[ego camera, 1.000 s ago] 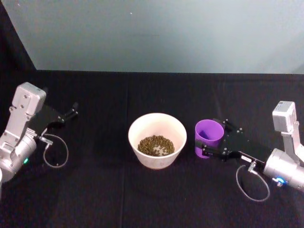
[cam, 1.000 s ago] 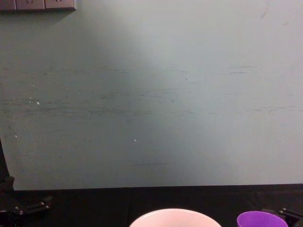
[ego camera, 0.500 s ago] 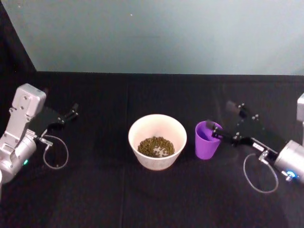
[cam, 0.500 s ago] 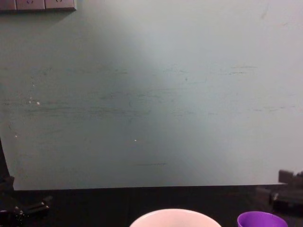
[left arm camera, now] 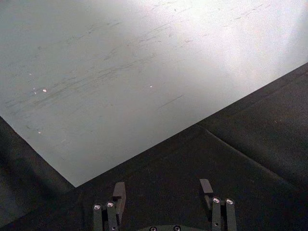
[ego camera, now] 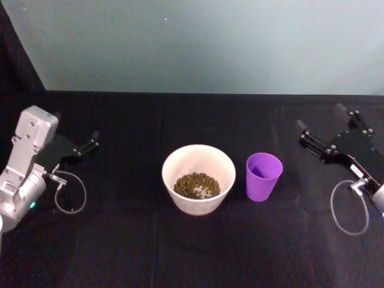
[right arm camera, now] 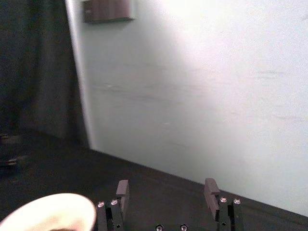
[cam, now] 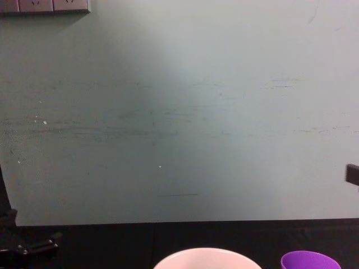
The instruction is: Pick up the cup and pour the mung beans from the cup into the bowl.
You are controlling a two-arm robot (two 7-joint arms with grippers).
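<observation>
While the cup [ego camera: 263, 176] stands upright on the black tablecloth [ego camera: 192, 252], it sits just beside the bowl [ego camera: 198, 178], on the bowl's right, with a narrow gap between them and nothing gripping it. Cup is bright purple, mouth up; its inside cannot be read clearly from the head view. Bowl is pale, round, much wider than the cup, and holds a low heap of mung beans [ego camera: 196, 185] on its floor. Chest view catches the bowl rim [cam: 205, 258] and the cup rim [cam: 310, 260] at the bottom edge, side by side in front of the grey-green wall [cam: 179, 112]. Right gripper [ego camera: 328, 126] hangs well apart from the cup, off to the right and raised, fingers spread wide with nothing between them; right wrist view shows the two fingers [right arm camera: 122, 191] parted, a slice of the bowl rim at the lower corner. Left gripper [ego camera: 93, 140] rests near the left edge of the table, well apart from the bowl; left wrist view shows its fingers [left arm camera: 119, 191] apart, empty, over bare cloth. A loop of cable [ego camera: 70, 193] hangs by the left arm.
</observation>
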